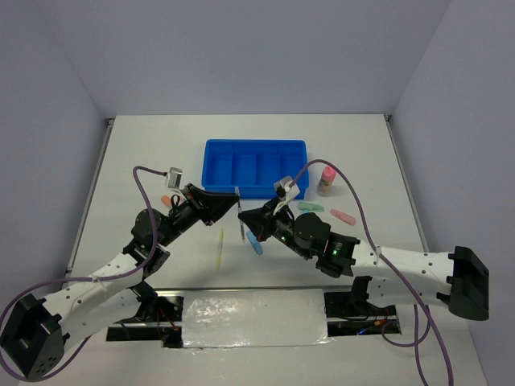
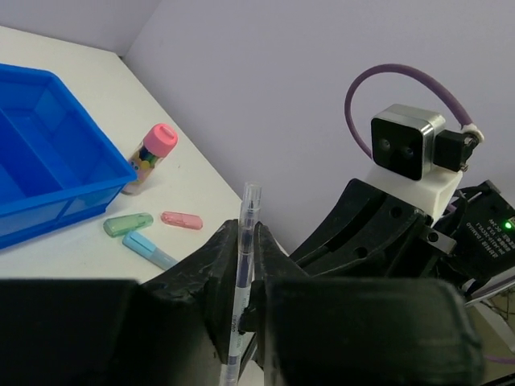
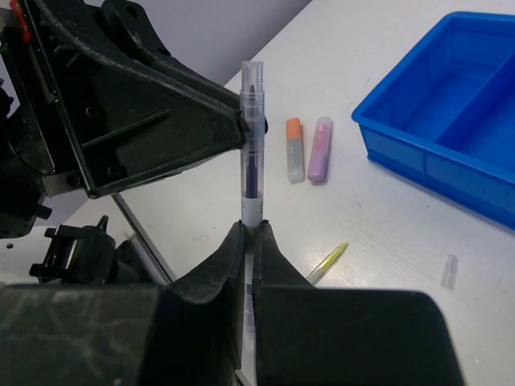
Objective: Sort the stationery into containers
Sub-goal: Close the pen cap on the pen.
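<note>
A thin clear pen with a purple core (image 1: 240,214) is held above the table between both grippers. My left gripper (image 1: 235,203) is slightly open around it; in the left wrist view the pen (image 2: 249,211) stands between its fingers (image 2: 224,249). My right gripper (image 1: 245,219) is shut on the same pen (image 3: 252,153) lower down, its fingers (image 3: 233,245) closed round the white barrel. The blue compartment tray (image 1: 255,146) stands behind them. A yellow pen (image 1: 221,248) and a blue marker (image 1: 254,242) lie on the table in front.
A pink-capped glue stick (image 1: 327,181), a green marker (image 1: 311,207) and a pink marker (image 1: 343,215) lie right of the tray. An orange marker (image 3: 294,149) and a purple marker (image 3: 320,149) lie left of it. A small clear cap (image 3: 449,271) lies near the tray.
</note>
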